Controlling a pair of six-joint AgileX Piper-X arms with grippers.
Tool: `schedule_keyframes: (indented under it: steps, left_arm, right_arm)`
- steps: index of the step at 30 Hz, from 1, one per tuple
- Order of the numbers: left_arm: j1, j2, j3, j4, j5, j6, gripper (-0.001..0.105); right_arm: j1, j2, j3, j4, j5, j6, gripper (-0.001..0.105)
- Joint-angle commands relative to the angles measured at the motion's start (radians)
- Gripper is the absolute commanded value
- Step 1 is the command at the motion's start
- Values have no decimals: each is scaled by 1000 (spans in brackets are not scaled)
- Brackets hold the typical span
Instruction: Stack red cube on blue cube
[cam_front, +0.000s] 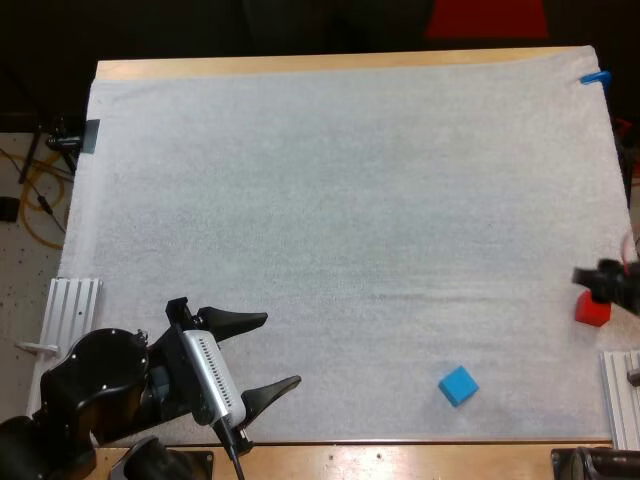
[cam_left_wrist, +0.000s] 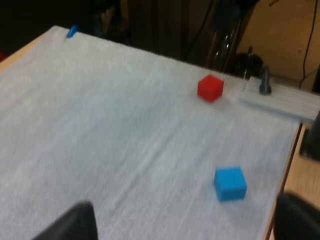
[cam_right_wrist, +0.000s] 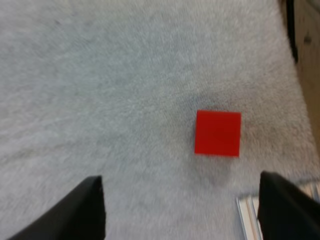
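Note:
The red cube (cam_front: 592, 309) sits on the white mat (cam_front: 340, 200) at its right edge. My right gripper (cam_front: 603, 279) hovers over it, open; the right wrist view shows the red cube (cam_right_wrist: 217, 133) lying a little ahead of my right gripper (cam_right_wrist: 181, 207), whose black fingers (cam_right_wrist: 75, 210) stand wide apart and clear of it. The blue cube (cam_front: 458, 385) rests near the front edge, left of the red one. My left gripper (cam_front: 282, 350) is open at the front left, far from both cubes. From the left wrist I see the blue cube (cam_left_wrist: 230, 183) and beyond it the red cube (cam_left_wrist: 210, 88).
A ribbed metal plate (cam_front: 70, 312) lies off the mat's left side and another (cam_front: 622, 395) at the front right, just below the red cube. That right plate (cam_left_wrist: 282, 100) carries a dark upright bolt. The mat's front edge runs close to the blue cube.

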Motion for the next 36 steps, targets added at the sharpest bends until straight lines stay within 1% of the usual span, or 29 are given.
schedule_keyframes:
  steps: [1, 4, 8, 12, 14, 19, 23, 28, 36]
  left_arm:
    - [-5, 2, -6, 3, -9, -2, 69]
    - [-5, 1, -6, 3, -9, -2, 69]
    - [-5, 1, -6, 3, -9, -2, 69]
    - [-5, 1, -6, 3, -9, -2, 69]
    - [-5, 1, -6, 3, -9, -2, 69]
    - [-5, 1, -6, 0, -9, -2, 69]
    - [-5, 1, -6, -4, -13, -2, 69]
    - [-5, 1, -6, -4, -33, -2, 69]
    - [-5, 1, -6, -4, -36, -2, 69]
  right_arm:
    - [0, 30, -3, -26, 11, -1, 62]
    - [0, 129, -3, -76, 35, -1, 62]
    - [-4, 215, -3, -119, 69, -1, 62]
    - [-53, 303, -3, -123, 73, -1, 62]
    - [-81, 331, -3, -126, 67, -8, 62]
    - [-135, 418, -3, -125, 6, -66, 62]
    - [-138, 474, -3, -147, -21, -74, 62]
    - [-139, 554, -3, -162, -21, -74, 62]
    - [-139, 658, -3, -152, -21, -79, 62]
